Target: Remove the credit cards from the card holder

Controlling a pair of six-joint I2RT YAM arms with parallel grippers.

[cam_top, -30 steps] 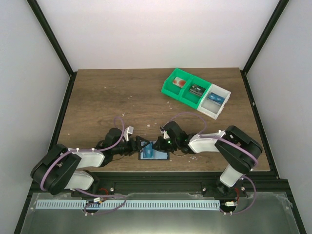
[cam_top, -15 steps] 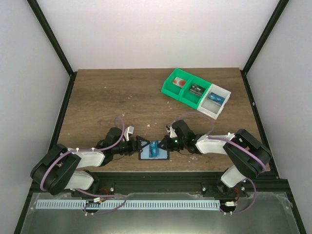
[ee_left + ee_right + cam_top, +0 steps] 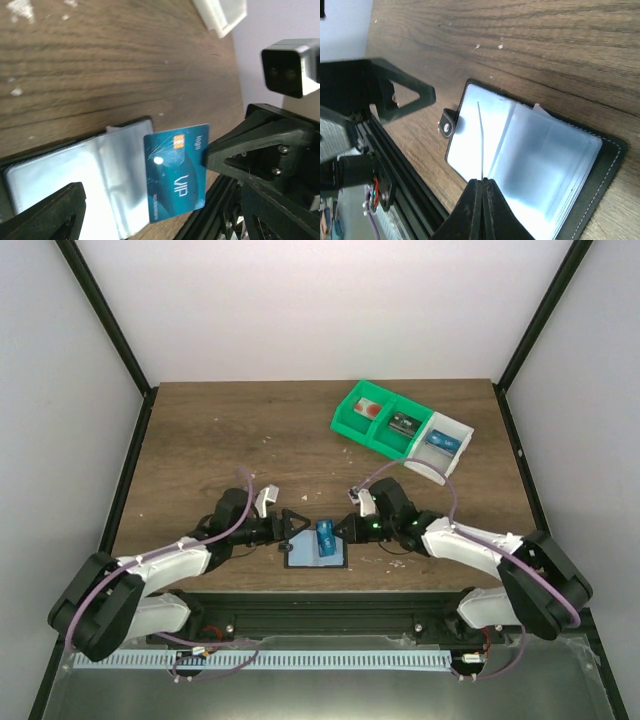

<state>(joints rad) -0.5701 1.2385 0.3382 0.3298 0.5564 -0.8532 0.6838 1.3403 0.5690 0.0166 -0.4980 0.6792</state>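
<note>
1. Card holder (image 3: 312, 556) is found lying open on the table (image 3: 200, 440), close to its near edge and between the two grippers, with the pale inner panels turned upward.
2. A blue card (image 3: 175, 170) marked "VIP" is held above the open holder.
3. The right gripper (image 3: 336, 533) is clamped tight on one edge of that card.
4. The left gripper (image 3: 292, 537) is spread wide at the holder's left edge; nothing is gripped, and contact cannot be determined.
5. Green-and-white bins (image 3: 400, 430) are noted well apart, at the far right.
</note>
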